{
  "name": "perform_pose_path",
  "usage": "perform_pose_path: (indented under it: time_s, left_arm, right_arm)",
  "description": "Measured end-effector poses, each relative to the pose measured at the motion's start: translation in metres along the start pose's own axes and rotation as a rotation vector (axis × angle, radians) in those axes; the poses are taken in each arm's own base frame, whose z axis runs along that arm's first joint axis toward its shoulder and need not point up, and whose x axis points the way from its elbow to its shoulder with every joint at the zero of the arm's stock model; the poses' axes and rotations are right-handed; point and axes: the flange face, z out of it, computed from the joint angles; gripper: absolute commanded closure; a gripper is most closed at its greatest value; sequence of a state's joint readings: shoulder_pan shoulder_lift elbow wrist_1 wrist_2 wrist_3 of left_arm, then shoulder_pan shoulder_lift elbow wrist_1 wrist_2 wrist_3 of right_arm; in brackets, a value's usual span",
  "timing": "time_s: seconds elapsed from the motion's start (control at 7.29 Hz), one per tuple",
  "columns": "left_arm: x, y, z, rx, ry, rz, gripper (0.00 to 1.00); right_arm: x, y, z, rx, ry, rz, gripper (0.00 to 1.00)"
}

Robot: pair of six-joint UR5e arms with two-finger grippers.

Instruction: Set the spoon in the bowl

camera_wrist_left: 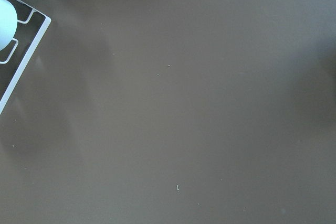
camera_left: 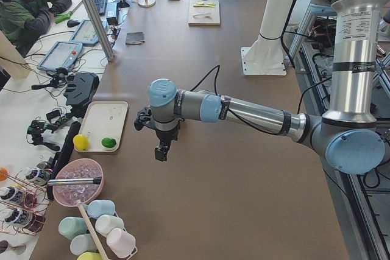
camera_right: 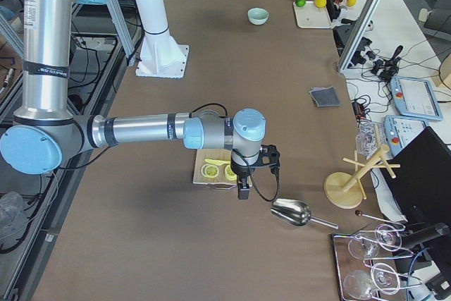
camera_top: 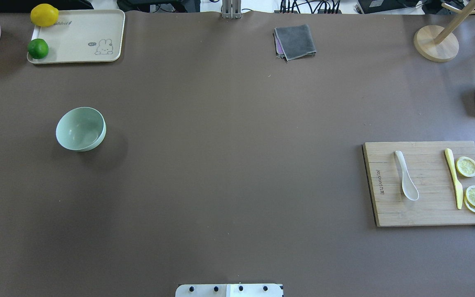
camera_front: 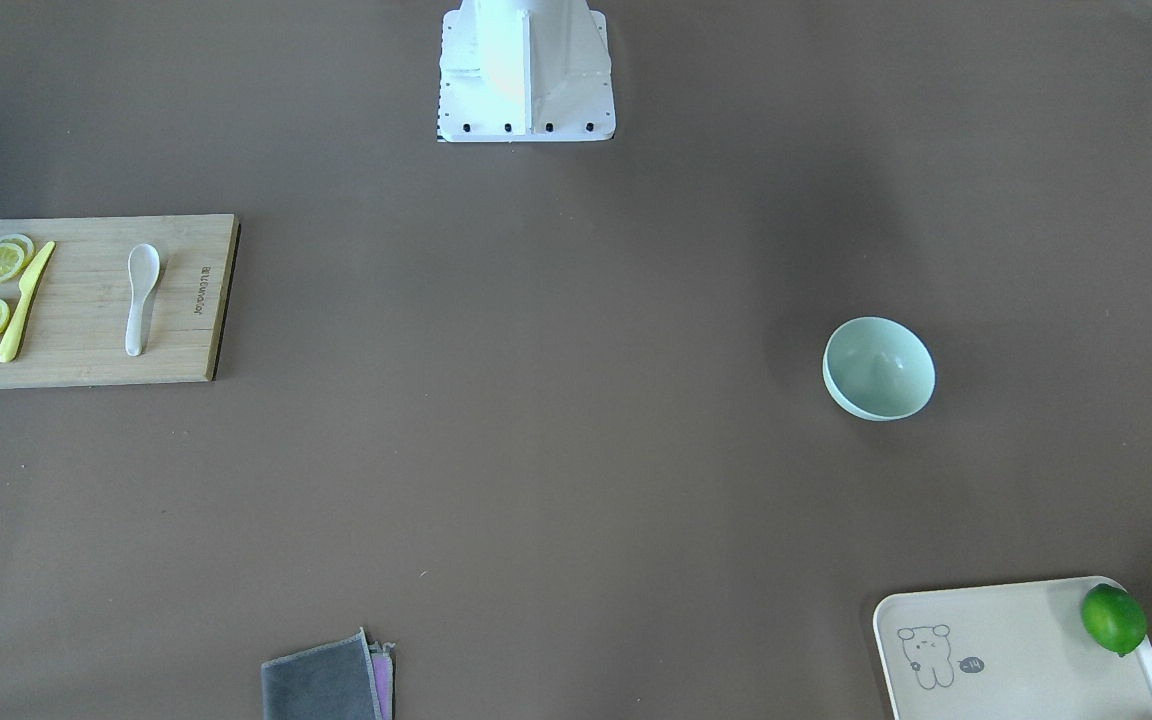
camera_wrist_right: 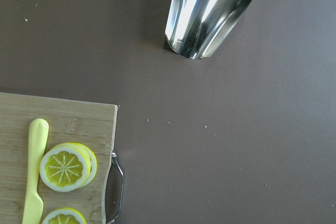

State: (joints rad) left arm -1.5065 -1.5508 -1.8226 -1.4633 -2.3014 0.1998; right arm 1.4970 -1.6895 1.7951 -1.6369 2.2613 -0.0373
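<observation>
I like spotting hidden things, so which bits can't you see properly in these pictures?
Left gripper and right gripper: only in the side views, too small to tell open or shut.
Tray: the front view's bottom edge cuts it off.
Cloth: the same edge cuts it.
Metal scoop: the right wrist view's top edge cuts it off.
</observation>
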Motion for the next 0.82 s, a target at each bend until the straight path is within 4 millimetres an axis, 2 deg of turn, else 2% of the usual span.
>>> perform_pose_path:
  time_s: [0.41, 0.82]
  left_arm:
    - [0.005, 0.002, -0.005, 0.008, -0.006, 0.008, 0.02]
    - [0.010, -0.009, -0.012, 0.026, -0.008, 0.021, 0.02]
  right_arm:
    - [-0.009, -0.003, -0.011, 0.023, 0.000, -0.019, 0.00]
    - [-0.034, -0.017, -0.043, 0.092, 0.008, -0.071, 0.00]
